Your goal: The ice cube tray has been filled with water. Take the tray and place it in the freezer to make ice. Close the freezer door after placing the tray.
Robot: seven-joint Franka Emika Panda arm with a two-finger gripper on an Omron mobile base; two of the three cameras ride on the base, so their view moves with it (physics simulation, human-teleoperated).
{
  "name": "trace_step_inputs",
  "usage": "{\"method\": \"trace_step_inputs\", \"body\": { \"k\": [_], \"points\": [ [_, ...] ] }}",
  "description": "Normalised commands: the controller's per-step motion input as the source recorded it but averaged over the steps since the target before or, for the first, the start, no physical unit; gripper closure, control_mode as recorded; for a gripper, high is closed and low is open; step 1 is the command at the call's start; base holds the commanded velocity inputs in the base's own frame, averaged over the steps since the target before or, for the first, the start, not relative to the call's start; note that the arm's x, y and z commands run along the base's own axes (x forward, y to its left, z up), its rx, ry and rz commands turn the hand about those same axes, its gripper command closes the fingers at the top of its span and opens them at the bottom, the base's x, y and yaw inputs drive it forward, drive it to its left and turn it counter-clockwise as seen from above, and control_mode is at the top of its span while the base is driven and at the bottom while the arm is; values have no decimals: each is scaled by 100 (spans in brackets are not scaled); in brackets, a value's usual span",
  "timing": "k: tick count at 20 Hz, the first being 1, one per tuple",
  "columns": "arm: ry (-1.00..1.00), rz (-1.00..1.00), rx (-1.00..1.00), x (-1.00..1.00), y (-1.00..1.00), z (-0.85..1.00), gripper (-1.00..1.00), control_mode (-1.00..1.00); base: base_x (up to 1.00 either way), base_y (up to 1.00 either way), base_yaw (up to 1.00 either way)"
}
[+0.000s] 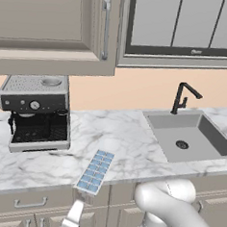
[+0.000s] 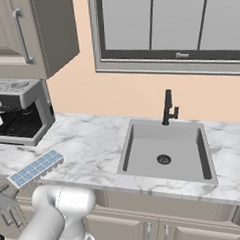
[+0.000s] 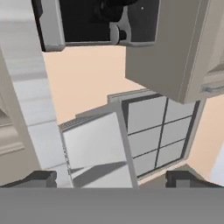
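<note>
The pale blue ice cube tray (image 1: pixel 95 172) lies slantwise on the marble counter, its near end jutting over the front edge; it also shows at the counter's front left (image 2: pixel 35 168). Water (image 1: pixel 97 166) fills its cells as glossy blue squares. My gripper (image 1: pixel 77 206) hangs just below that near end, in front of the cabinet fronts, pointing up. From the hand camera its fingertips (image 3: pixel 40 178) stand wide apart, so the gripper (image 3: pixel 111 179) is open and holds nothing, with a pale flat slab above it. The freezer and the freezer door are out of view.
A black and silver coffee machine (image 1: pixel 36 111) stands on the counter behind the tray, under a wall cabinet (image 1: pixel 55 24). To the right are the sink (image 1: pixel 188 136) and a black faucet (image 1: pixel 182 97). Drawer fronts with handles (image 1: pixel 30 203) lie beside the gripper.
</note>
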Motion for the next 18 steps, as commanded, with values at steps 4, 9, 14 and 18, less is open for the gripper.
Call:
{"method": "trace_step_inputs", "body": {
  "k": [4,9,14,18],
  "points": [
    [-3,0,12,0,0,0,-100,-100,0,0,0],
    [3,0,11,3,0,0,-100,-100,0,0,0],
    [7,0,7,9,0,0,-100,-100,0,0,0],
    [8,0,2,9,0,0,-100,-100,0,0,0]
  ]
}}
